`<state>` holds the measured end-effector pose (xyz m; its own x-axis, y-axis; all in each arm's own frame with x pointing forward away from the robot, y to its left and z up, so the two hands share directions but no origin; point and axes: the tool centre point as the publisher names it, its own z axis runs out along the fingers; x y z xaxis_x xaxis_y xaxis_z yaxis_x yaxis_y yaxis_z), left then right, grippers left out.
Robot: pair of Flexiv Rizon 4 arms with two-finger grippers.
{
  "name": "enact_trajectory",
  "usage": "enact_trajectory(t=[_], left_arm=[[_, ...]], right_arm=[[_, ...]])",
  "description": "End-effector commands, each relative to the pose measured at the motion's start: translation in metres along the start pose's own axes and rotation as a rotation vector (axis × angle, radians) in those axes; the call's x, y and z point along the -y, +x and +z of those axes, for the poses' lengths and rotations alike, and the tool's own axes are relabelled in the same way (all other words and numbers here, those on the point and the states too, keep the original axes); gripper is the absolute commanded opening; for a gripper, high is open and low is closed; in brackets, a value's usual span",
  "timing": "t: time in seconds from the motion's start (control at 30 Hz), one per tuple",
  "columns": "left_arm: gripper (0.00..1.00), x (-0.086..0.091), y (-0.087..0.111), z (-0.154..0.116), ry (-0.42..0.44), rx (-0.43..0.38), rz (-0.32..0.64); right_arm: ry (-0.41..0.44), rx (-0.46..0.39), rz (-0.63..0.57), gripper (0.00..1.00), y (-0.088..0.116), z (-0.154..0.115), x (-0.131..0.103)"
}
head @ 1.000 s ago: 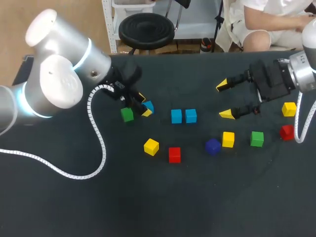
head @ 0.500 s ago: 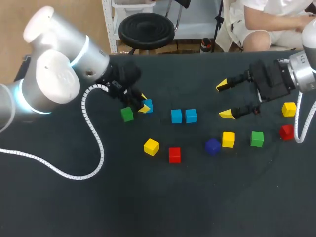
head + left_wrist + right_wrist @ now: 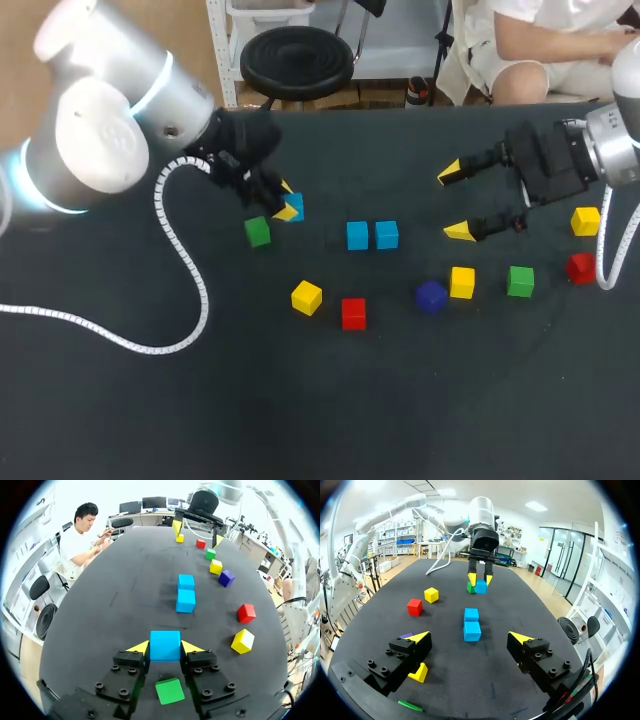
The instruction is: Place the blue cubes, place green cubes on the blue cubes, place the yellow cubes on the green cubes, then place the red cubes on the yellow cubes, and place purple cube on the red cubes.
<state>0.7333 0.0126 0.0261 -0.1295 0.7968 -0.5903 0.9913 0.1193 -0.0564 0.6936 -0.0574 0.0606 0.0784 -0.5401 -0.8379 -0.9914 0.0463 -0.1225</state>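
the dark table (image 3: 330,400) is carrying a scatter of coloured cubes, with most of its near half lying bare. the left gripper (image 3: 287,201) is hanging near the far edge, and its yellow-tipped fingers are pressing from both sides on a blue cube (image 3: 165,645), standing only as far apart as the cube is wide (whether the cube is riding clear of the cloth i cannot tell). a green cube (image 3: 258,232) is sitting just beside and partly under that gripper. two more blue cubes (image 3: 357,236) (image 3: 387,235) are resting side by side, nearly touching, ahead of the fingers. the right gripper (image 3: 454,202) is hovering beyond that pair with its fingers spread wide and gripping nothing. by my reading, the blue-cube step is under way: the third blue cube is waiting to join the pair, so the next move is asking for a short carry toward them and a level set-down beside them without nudging either. the cloth between the held cube and the pair is lying open. a yellow cube (image 3: 306,297) and a red cube (image 3: 353,313) are sitting nearer, well off that path. the purple cube (image 3: 431,297) and the other cubes are sitting farther right, beyond the pair.
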Motion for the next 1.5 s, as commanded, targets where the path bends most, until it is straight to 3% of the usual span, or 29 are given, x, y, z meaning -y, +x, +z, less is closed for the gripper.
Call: enact_trajectory(t=[0.03,0.63,0.73,0.9,1.2,1.5], left_arm=[[0.0,0.0,0.0,-0.001,0.001,-0.005,-0.001],[0.0,0.0,0.0,-0.001,0.001,-0.005,-0.001],[0.0,0.013,-0.012,-0.002,0.023,0.036,0.018],[0.0,0.038,-0.028,-0.01,-0.017,0.036,0.057],[0.0,0.07,-0.029,-0.003,0.001,0.04,0.054],[0.0,0.075,-0.031,0.017,0.067,0.018,0.076]], right_arm=[[0.001,0.001,-0.001,1.0,0.0,0.0,-0.001],[0.001,0.001,-0.001,1.0,0.0,0.0,-0.001],[0.001,0.001,-0.001,1.0,0.0,0.0,-0.001],[0.001,0.001,-0.001,1.0,0.0,0.0,-0.001],[0.001,0.001,-0.001,1.0,0.0,0.0,-0.001],[0.001,0.001,-0.001,1.0,0.0,0.0,-0.001]])
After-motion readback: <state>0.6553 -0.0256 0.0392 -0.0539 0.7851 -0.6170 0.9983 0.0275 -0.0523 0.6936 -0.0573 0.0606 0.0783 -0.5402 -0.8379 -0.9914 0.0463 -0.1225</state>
